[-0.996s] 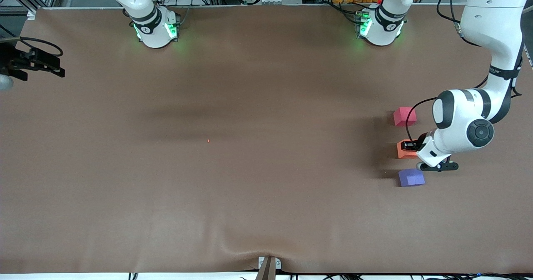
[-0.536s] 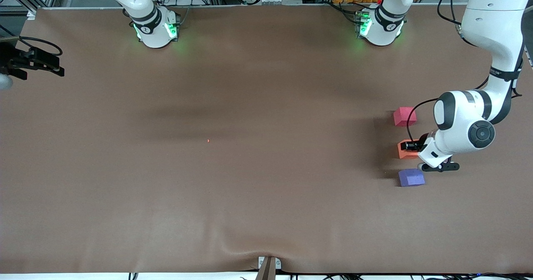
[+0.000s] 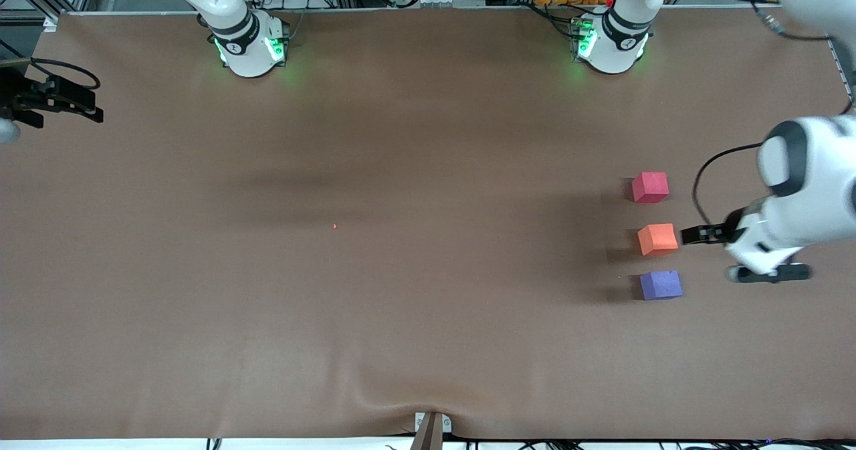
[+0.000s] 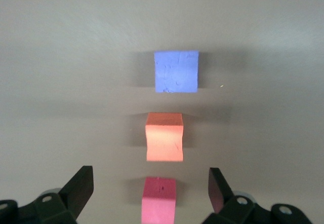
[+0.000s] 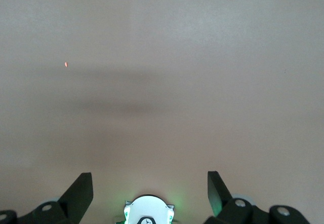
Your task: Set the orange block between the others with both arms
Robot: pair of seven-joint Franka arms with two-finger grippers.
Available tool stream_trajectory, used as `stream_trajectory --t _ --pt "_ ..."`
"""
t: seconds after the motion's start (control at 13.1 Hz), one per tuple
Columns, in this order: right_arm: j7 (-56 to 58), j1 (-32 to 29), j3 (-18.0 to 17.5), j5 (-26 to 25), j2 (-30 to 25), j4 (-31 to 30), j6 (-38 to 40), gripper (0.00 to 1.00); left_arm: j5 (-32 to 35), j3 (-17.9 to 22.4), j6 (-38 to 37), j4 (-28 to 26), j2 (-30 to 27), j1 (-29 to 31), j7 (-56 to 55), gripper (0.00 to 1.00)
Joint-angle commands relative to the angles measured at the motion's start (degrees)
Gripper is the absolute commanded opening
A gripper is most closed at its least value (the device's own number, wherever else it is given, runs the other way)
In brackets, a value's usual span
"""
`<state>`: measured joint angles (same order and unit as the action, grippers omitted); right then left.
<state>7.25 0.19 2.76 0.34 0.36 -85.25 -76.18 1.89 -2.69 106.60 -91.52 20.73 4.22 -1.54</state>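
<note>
The orange block (image 3: 658,239) rests on the table in a line between the pinkish-red cube (image 3: 650,187) and the purple-blue cube (image 3: 661,285), with small gaps on both sides. My left gripper (image 3: 695,235) is open and empty, up over bare table beside the orange block toward the left arm's end. In the left wrist view its fingers (image 4: 83,183) spread wide above the purple-blue cube (image 4: 176,71), orange block (image 4: 164,137) and pinkish-red cube (image 4: 159,199). My right gripper (image 3: 57,99) waits open at the right arm's end of the table, empty (image 5: 150,183).
The brown table cover (image 3: 401,169) carries a tiny red speck (image 3: 334,226) near its middle. A clamp (image 3: 431,426) sits at the edge nearest the camera. The green-lit bases (image 3: 251,45) (image 3: 608,42) stand along the back, with cables and clutter past them.
The left gripper opened, let go of the orange block and rose away from it toward the left arm's end. The block stayed between the other two. The right arm has not moved.
</note>
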Motion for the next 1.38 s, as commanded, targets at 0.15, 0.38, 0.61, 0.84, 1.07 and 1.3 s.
stream_trajectory --t 0.15,0.38,0.61,0.84,1.07,1.3 --pt "-0.75 -0.72 -0.48 0.89 0.08 1.05 0.86 1.0 1.09 -0.39 -8.16 8.55 -4.62 0.44 0.39 1.0" --pt "-0.75 -0.72 -0.48 0.8 0.08 1.14 0.77 1.0 0.66 -0.74 -12.99 8.64 -10.51 0.44 0.31 1.0" --pt "-0.75 -0.72 -0.56 0.8 0.08 1.14 0.69 1.0 1.0 -0.92 -15.9 8.64 -13.78 0.35 -0.13 1.0" --pt "-0.84 -0.72 -0.48 0.8 0.08 1.14 0.69 1.0 0.66 -0.83 -17.56 8.55 -17.99 0.35 -0.22 1.0" --pt "-0.66 -0.54 -0.56 0.8 0.08 1.14 0.6 1.0 0.3 -0.48 -19.15 8.64 -19.67 0.52 -0.04 1.0" --pt "-0.75 -0.54 -0.65 0.62 0.17 1.14 0.77 1.0 0.3 -0.39 -19.24 8.55 -20.81 0.87 0.65 1.0"
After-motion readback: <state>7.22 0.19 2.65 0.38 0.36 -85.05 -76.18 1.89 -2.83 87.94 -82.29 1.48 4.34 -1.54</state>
